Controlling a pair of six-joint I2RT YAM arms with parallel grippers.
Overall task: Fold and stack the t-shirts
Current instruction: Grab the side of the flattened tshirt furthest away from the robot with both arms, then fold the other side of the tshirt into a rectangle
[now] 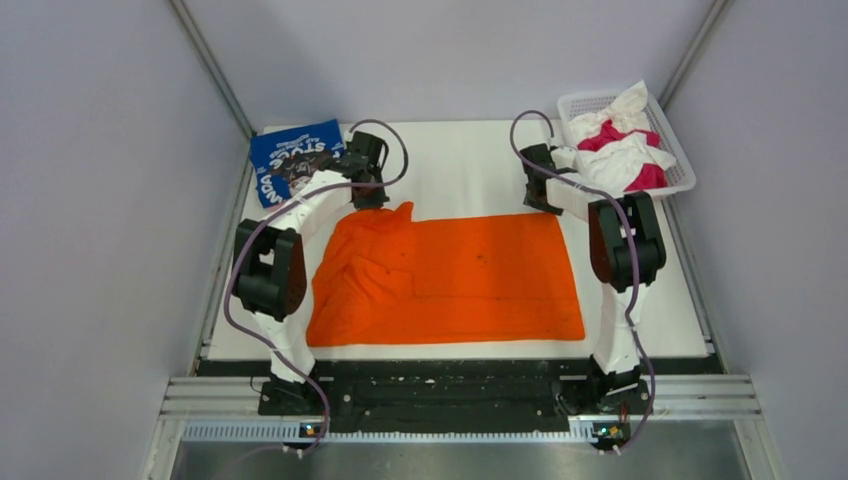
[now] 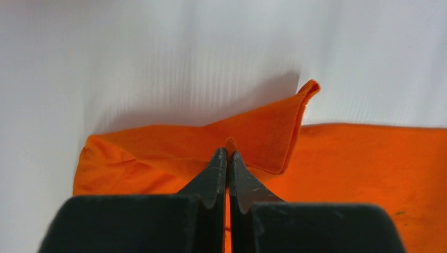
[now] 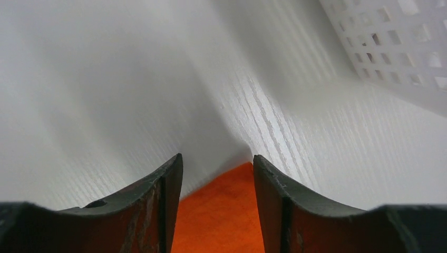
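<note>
The bright orange t-shirt (image 1: 450, 280) lies spread on the white table, with its left part bunched and a flap raised at the far left corner. My left gripper (image 1: 372, 195) is shut on that raised fold of the orange shirt; in the left wrist view (image 2: 227, 153) a sliver of orange cloth (image 2: 369, 168) shows between the tips. My right gripper (image 1: 540, 205) is open over the shirt's far right corner; in the right wrist view (image 3: 217, 161) the orange corner (image 3: 221, 211) lies between the fingers. The blue t-shirt with white lettering (image 1: 290, 155) lies folded at the far left.
A white lattice basket (image 1: 575, 100) at the far right holds crumpled white and magenta shirts (image 1: 625, 145); its wall shows in the right wrist view (image 3: 400, 42). Bare white table (image 1: 460, 170) lies beyond the orange shirt. Grey walls close in both sides.
</note>
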